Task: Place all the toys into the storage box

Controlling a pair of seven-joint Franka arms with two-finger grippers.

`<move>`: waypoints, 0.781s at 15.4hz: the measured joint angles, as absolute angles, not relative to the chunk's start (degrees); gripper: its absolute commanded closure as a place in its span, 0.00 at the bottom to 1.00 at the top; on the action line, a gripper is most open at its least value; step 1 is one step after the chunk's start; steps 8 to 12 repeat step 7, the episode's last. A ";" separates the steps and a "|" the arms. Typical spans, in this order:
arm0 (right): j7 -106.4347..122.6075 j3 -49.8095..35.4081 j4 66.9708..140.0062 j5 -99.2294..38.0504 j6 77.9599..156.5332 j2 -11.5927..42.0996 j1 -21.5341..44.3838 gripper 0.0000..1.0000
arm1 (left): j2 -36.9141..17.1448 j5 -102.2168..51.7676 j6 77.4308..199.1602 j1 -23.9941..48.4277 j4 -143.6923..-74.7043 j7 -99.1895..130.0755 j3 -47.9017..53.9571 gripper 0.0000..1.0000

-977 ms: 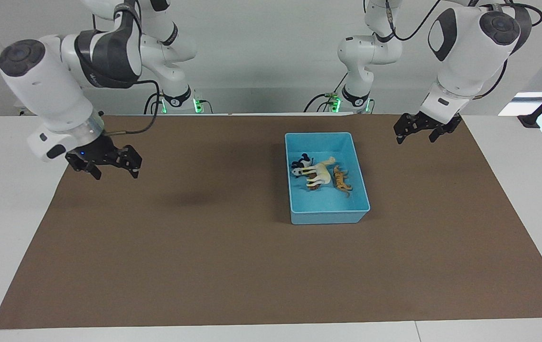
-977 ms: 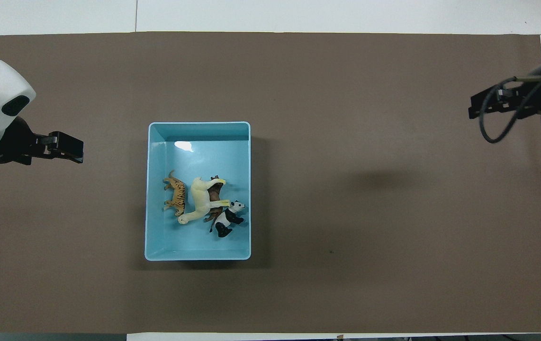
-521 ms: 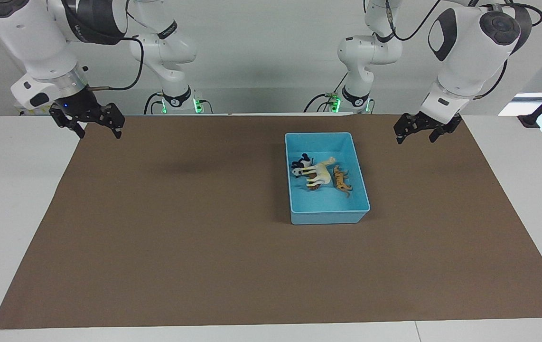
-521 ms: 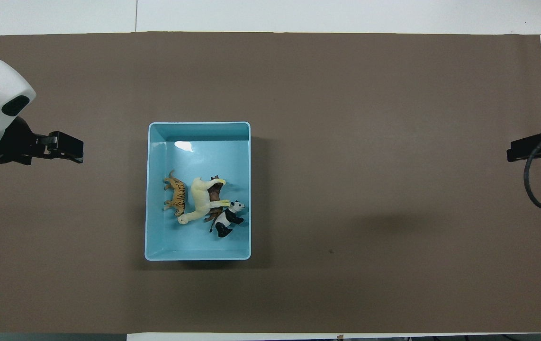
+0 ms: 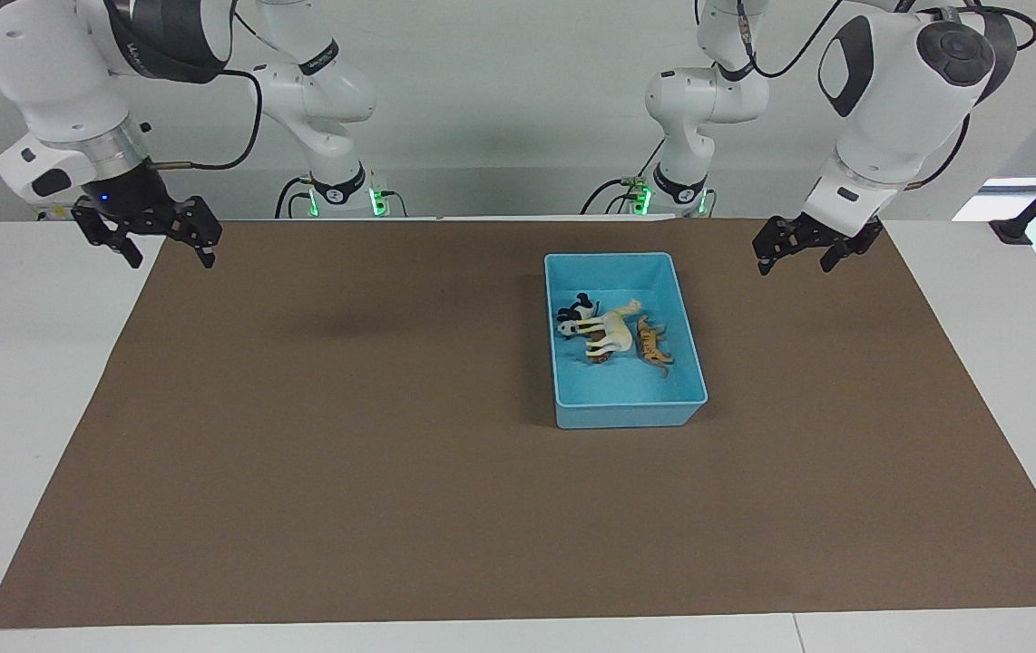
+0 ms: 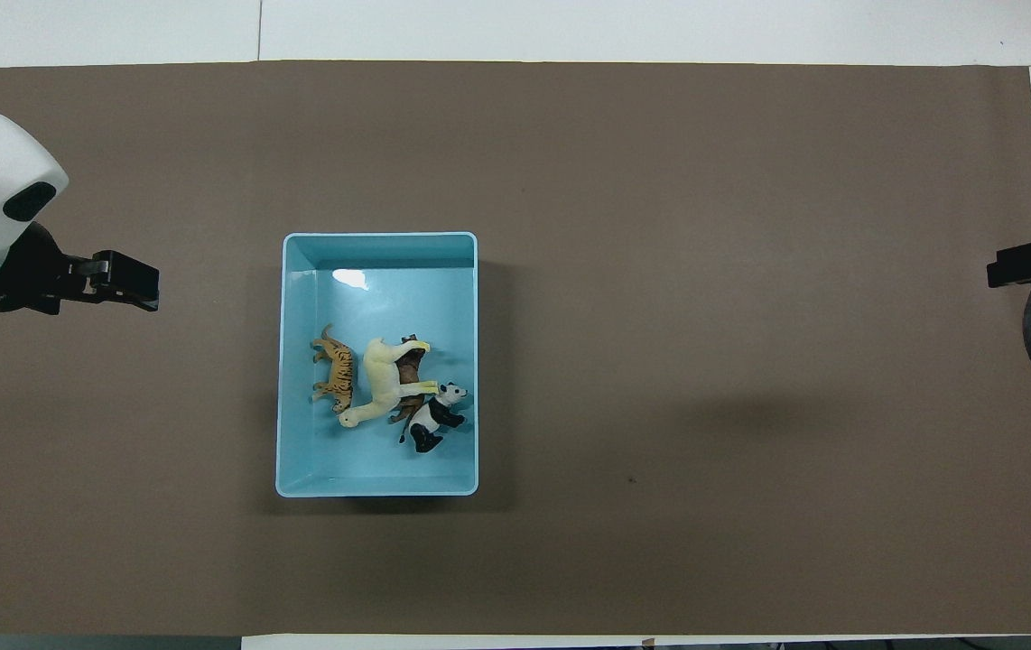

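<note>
The light blue storage box (image 5: pixel 624 413) sits on the brown mat (image 5: pixel 391 472), toward the left arm's end of the table. All four toys lie inside it, clustered in the half of the box nearer to the robots. The cream-white camel (image 6: pixel 378 384) lies on its side at the middle of the cluster. The reddish-brown shaggy animal (image 6: pixel 410 368) is partly under the camel, touching it. The black-and-white panda (image 6: pixel 431 422) lies beside those two, against the wall on the right arm's side. The orange striped tiger (image 6: pixel 336 376) lies just beside the camel, on the left arm's side. No toy is seen on the mat outside the box.

Left gripper (image 5: pixel 804 260) hangs in the air over the mat at the left arm's end, well apart from the box; fingers spread wide, nothing between them. Right gripper (image 5: pixel 166 258) hangs over the mat's edge at the right arm's end, well apart from the box; fingers also spread wide, holding nothing
</note>
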State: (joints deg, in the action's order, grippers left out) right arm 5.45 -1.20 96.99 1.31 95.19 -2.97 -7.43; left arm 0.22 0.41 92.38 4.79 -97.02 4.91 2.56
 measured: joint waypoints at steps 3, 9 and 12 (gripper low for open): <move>5.45 -1.18 96.40 1.31 90.40 -2.95 -7.43 0.00 | 0.22 0.41 92.38 4.79 -97.02 4.91 2.56 0.00; 5.45 -1.23 96.24 1.31 87.39 -2.95 -7.43 0.00 | 0.22 0.41 92.38 4.79 -97.02 4.91 2.56 0.00; 5.45 -1.23 96.24 1.31 87.39 -2.95 -7.43 0.00 | 0.22 0.41 92.38 4.79 -97.02 4.91 2.56 0.00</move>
